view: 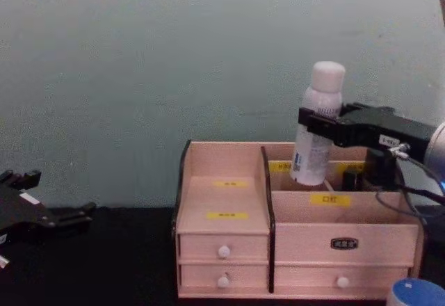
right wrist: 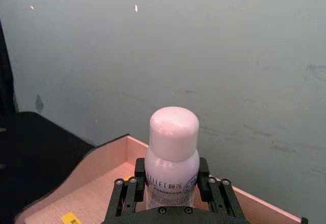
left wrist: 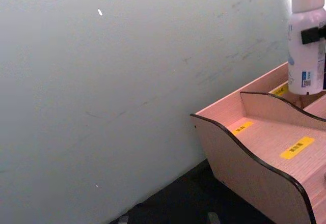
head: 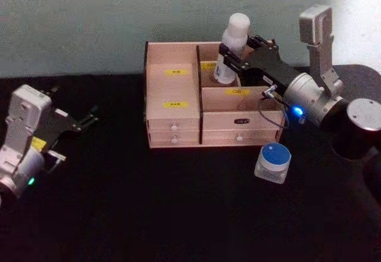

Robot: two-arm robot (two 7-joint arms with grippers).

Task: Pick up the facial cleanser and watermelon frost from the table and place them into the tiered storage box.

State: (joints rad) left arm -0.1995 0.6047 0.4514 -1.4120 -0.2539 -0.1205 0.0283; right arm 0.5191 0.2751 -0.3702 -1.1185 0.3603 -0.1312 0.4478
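Nearest to me, towards the desk's (head: 149,214) front right, the small clear jar with the blue lid (head: 272,161), which I take for the watermelon frost, stands upright just in front of the tiered storage box's (head: 161,56) right front corner, apart from it. It looks squat, hard and light, with smooth walls. I would come down from above with a wide opening and close across the body under the lid, since a lid alone can slip or turn.

By the desk's left edge the left gripper (head: 89,118) sits parked, well apart from the box. It is open.

Farther back, the right gripper (head: 229,58) reaches in from the right over the box's rear right compartment and is clamped on the facial cleanser (head: 233,36), a white bottle with a rounded cap. The fingers (right wrist: 204,172) press both sides of the body just under the cap. The bottle leans a little, its lower end still held above that compartment. The base does not yet rest on the compartment floor. It seems stiff, smooth plastic, tall and easy to tip, so I judge a release needs it upright and seated first.
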